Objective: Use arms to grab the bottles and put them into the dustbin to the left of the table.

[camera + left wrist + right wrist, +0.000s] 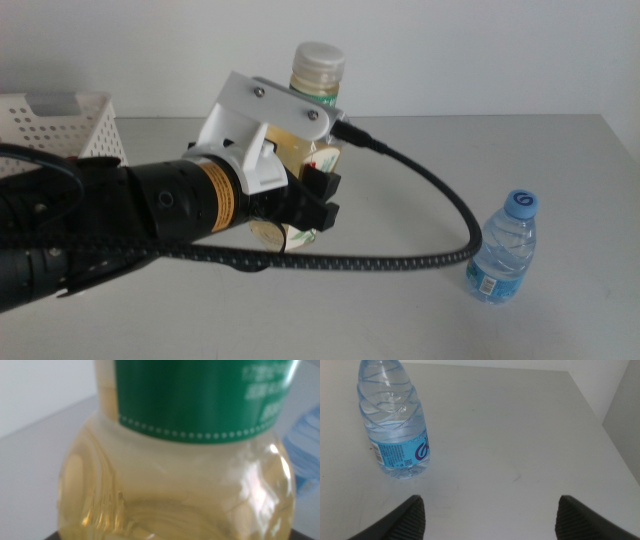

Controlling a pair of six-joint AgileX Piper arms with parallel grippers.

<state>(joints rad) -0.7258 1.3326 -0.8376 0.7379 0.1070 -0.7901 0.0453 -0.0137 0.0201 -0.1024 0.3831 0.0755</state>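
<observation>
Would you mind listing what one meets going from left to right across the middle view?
dustbin → left gripper, at the yellow-drink bottle → water bottle, all on the table.

even, soft daylight-white light in all three views; no hard shadows. middle view: sharp enough, the near left arm (90,225) dark and slightly soft, pale faint shadow on the table (560,160) beside the water bottle (503,248). left wrist view: the yellow-drink bottle (175,480) fills the frame, badly out of focus, label text unreadable, bright glints on its curved shoulder. right wrist view: crisp on the bottle label, jaw tips at the edge blurred.
</observation>
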